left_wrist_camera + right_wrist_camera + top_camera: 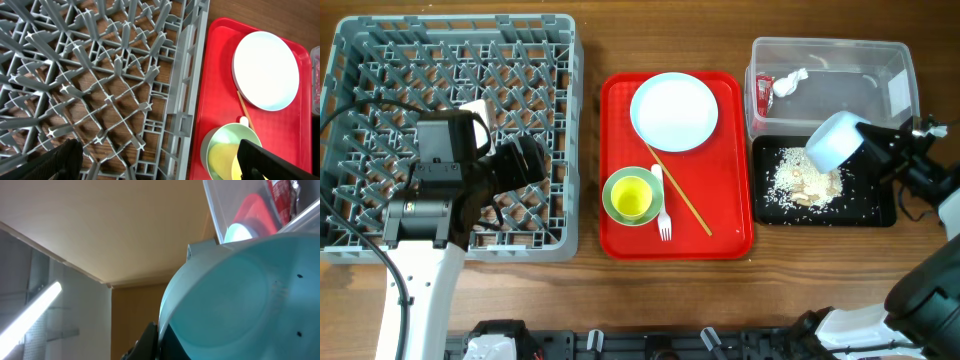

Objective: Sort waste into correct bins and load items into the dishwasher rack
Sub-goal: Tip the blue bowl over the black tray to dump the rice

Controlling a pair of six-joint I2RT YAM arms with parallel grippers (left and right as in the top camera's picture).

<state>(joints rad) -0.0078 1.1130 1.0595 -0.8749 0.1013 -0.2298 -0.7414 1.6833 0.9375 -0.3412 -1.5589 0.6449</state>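
My right gripper [865, 140] is shut on the rim of the light-blue bowl [833, 141], holding it tipped over the black tray [883, 213], where rice-like food scraps [805, 182] lie. The bowl fills the lower right of the right wrist view [250, 300]. The clear tub [892, 70] holds the red wrapper [764, 95] and the white napkin [788, 83]. My left gripper [525, 160] is open and empty over the right part of the grey dishwasher rack [380, 70]. On the red tray [620, 235] are the light-blue plate [674, 111], the pale green bowl [616, 180] with the yellow-green cup [633, 199] inside, the white fork [662, 210] and the chopsticks [682, 194].
The rack [115, 75] fills the left of the left wrist view, with the red tray [220, 75], plate [265, 70] and green bowl [225, 137] to its right. Bare wooden table lies in front of the tray and bins.
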